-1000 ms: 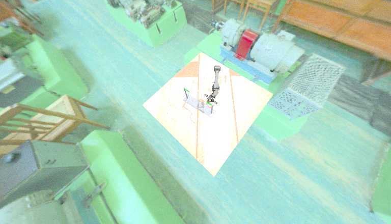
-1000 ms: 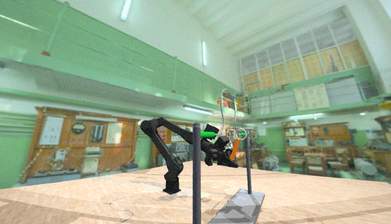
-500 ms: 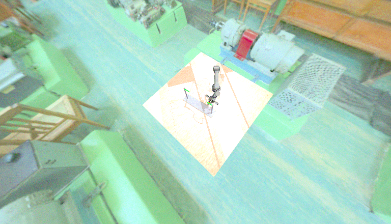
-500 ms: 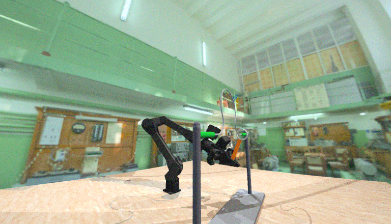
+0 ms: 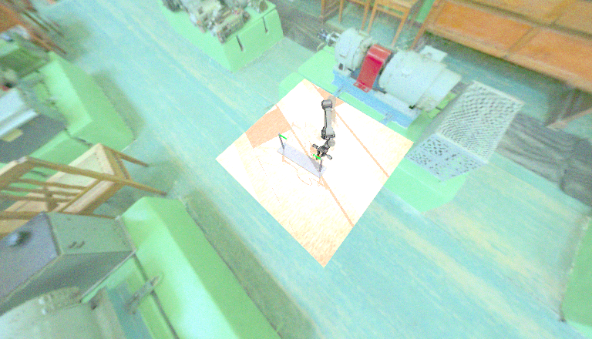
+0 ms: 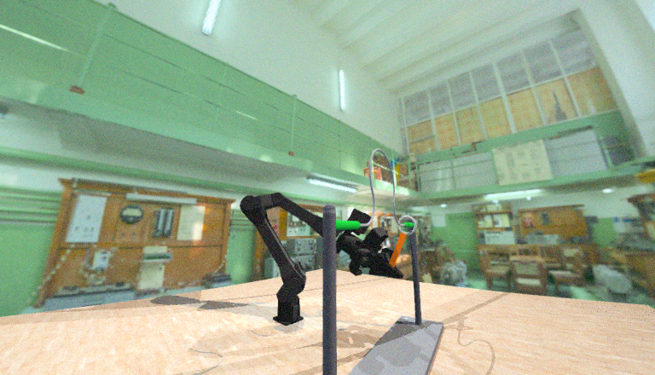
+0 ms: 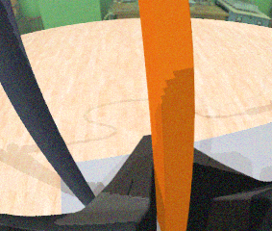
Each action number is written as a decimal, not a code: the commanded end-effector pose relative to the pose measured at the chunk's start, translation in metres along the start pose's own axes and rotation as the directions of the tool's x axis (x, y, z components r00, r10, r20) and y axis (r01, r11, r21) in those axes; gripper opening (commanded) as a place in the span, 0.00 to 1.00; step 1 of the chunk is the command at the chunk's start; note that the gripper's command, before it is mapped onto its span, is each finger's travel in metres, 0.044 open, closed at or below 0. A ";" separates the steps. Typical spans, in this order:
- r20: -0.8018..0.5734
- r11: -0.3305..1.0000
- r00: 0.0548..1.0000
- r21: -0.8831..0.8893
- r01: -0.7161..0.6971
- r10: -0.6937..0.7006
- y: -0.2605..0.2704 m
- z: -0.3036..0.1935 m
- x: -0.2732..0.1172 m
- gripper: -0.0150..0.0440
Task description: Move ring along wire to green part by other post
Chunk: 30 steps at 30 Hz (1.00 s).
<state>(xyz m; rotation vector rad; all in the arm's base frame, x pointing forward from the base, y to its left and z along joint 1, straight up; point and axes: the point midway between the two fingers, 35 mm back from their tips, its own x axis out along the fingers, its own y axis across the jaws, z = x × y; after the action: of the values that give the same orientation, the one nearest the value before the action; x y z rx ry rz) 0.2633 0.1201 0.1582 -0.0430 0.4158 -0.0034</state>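
The ring (image 6: 408,216) shows in the exterior view around the green part beside the far post (image 6: 415,279). Its orange handle (image 6: 398,249) (image 7: 169,91) slants down from it. My gripper (image 6: 392,264) (image 7: 156,141) is shut on the handle, below the wire. The grey wire (image 6: 370,178) rises in a tall loop between the two green parts. The other green part (image 6: 347,225) (image 5: 283,136) is by the near post (image 6: 329,298). In the top view the arm covers much of the ring's area, and the ring is too small to make out. The wrist view does not show the ring.
A dark post (image 7: 32,96) stands left of the handle in the wrist view. The grey base plate (image 5: 297,157) (image 6: 401,351) joins both posts. The robot arm (image 6: 277,240) (image 5: 327,122) reaches from its mount to the wire. The wooden table top (image 5: 323,230) lies beneath.
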 end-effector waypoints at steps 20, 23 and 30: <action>0.000 1.000 1.000 0.003 0.004 -0.004 0.001 -0.011 0.005 0.00; 0.000 1.000 1.000 0.003 0.004 -0.004 0.001 -0.011 0.005 0.00; 0.000 1.000 1.000 0.003 0.004 -0.004 0.001 -0.011 0.005 0.00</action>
<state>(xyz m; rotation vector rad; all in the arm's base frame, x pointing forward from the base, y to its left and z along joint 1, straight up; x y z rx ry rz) 0.2637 0.1210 0.1462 -0.0434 0.4156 -0.0047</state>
